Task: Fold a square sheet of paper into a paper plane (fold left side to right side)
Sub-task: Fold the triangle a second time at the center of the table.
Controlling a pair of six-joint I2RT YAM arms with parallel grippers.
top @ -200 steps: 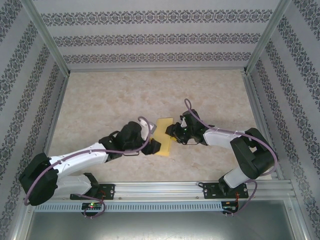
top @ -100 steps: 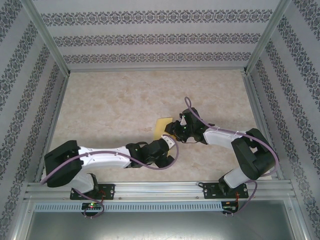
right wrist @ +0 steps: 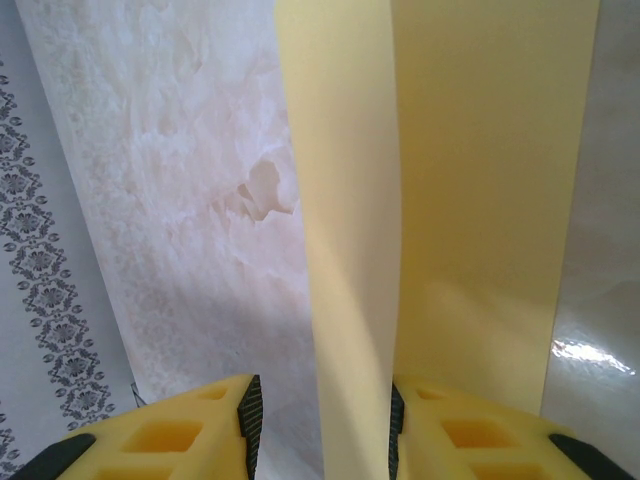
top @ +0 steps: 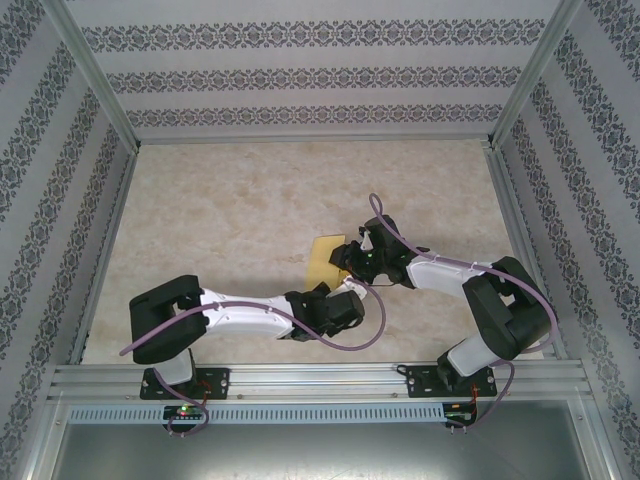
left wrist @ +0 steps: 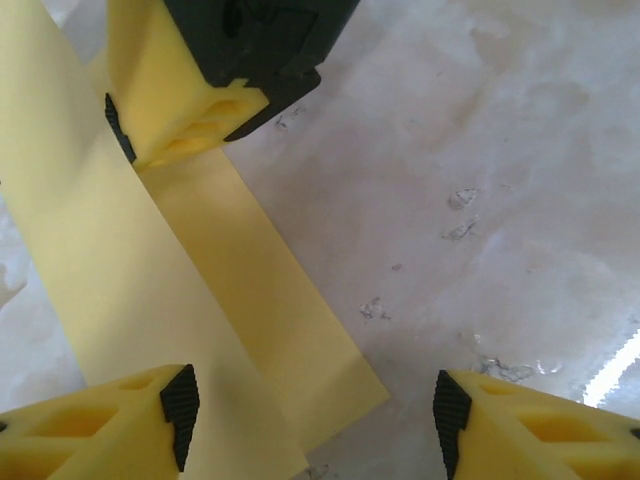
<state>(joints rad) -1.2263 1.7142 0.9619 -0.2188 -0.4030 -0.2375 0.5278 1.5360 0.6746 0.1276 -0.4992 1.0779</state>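
Paper: I see the yellow paper [top: 322,257] just right of centre in the overhead frame, on the beige marbled surface [top: 220,210], its right edge under the two hands.
Paper shape: I read it as partly folded. In the left wrist view a flat strip [left wrist: 250,290] runs from upper left to lower centre, with a wider band crossing over it on the left.
Left hand: I see it [top: 349,290] just below the paper overhead, its arm reaching in from the lower left. In its own camera [left wrist: 310,415] the pads stand wide apart, holding nothing. The paper's lower end lies between them, closer to the left pad.
Right hand: I see it [top: 346,264] at the paper's right edge overhead. In its own camera [right wrist: 320,425] the pads are part way apart, and a raised fold of paper [right wrist: 350,250] runs down between them against the right pad. I can't tell whether it is clamped.
Right hand, from left wrist: one finger [left wrist: 190,115] sits on the paper at upper left.
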